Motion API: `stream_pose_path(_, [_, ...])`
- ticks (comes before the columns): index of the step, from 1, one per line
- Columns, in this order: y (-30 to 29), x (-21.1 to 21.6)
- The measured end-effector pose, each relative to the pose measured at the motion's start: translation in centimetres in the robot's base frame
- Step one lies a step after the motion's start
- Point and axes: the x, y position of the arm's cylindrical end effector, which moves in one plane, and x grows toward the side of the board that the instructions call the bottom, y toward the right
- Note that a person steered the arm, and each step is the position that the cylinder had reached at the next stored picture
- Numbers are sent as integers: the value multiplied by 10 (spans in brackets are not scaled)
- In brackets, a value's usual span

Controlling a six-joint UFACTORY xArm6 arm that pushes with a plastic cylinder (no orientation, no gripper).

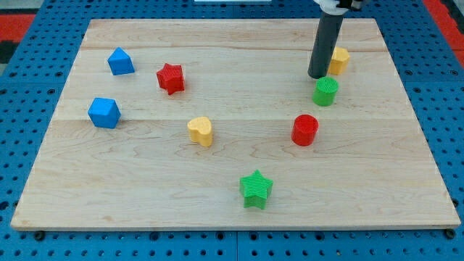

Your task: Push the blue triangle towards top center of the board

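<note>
The blue triangle (120,61) lies at the view's upper left of the wooden board (232,203). My tip (317,76) is far to its right, at the view's upper right, just above the green cylinder (325,91) and just left of the yellow block (338,60). The tip is not touching the blue triangle.
A blue cube (104,112) lies below the blue triangle at the left. A red star (170,77) lies to the triangle's right. A yellow heart (201,131) sits near the middle, a red cylinder (305,130) at the right, a green star (256,189) at the bottom.
</note>
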Motion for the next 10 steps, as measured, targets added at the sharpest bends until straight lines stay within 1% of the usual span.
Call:
stream_pose_path(1, [9, 0])
stream_pose_path(2, [61, 13])
stream_pose_path(3, [68, 37])
stream_pose_path(4, [102, 91])
stream_pose_path(5, [105, 170])
stream_pose_path(6, [102, 232])
stream_pose_path(7, [101, 266])
stream_pose_path(10, [91, 271])
